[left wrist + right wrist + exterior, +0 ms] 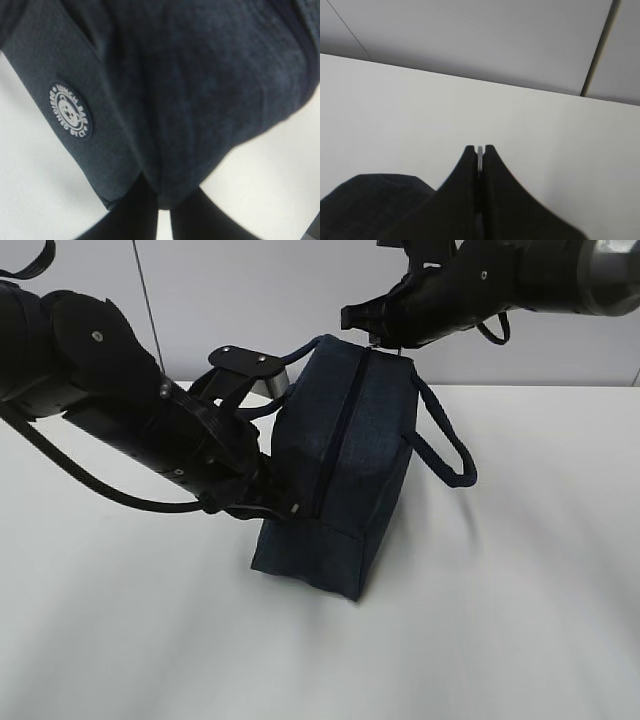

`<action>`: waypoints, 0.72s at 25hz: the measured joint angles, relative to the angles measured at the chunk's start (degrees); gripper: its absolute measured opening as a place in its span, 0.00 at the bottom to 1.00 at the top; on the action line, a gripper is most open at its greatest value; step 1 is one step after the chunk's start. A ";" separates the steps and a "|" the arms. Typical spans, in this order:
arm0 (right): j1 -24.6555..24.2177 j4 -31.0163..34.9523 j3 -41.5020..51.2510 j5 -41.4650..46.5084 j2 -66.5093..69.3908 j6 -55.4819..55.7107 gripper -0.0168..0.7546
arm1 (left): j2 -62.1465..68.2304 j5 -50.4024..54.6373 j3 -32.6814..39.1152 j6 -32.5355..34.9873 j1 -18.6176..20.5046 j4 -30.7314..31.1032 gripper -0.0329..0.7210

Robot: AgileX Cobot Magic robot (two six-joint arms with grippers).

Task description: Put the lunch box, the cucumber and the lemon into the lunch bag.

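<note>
A dark navy lunch bag [335, 470] stands tipped on a white surface [520, 620], its zipper line running down the face toward the camera. The left gripper [270, 502] presses against the bag's lower left side, fingers [132, 215] closed on a pinch of the fabric near a round white badge [70, 111]. The right gripper [372, 335] sits at the bag's top edge; its fingers [470, 170] are pressed together on a thin pale sliver, probably the zipper's metal pull, though that is too small to confirm. One loop handle [445, 445] hangs off the right side. The lunch box, cucumber and lemon are not visible in any view.

The bag looks closed along the zipper. The risk is that pulling the zipper drags the light bag over or strips the fabric from the left fingers, since the pinch is small.
</note>
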 joint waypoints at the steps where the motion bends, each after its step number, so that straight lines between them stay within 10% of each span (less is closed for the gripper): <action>1: 0.00 0.25 -0.09 0.53 0.00 0.00 0.02 | 0.00 0.11 0.00 0.00 0.00 -0.74 0.05; 11: 0.00 1.52 -0.22 3.54 0.00 -0.10 0.02 | -6.08 4.37 -0.56 -2.52 0.93 -4.26 0.40; 18: 0.00 2.22 -0.35 5.02 0.00 -0.10 0.02 | -6.79 15.23 -10.59 -9.47 5.18 -3.67 0.45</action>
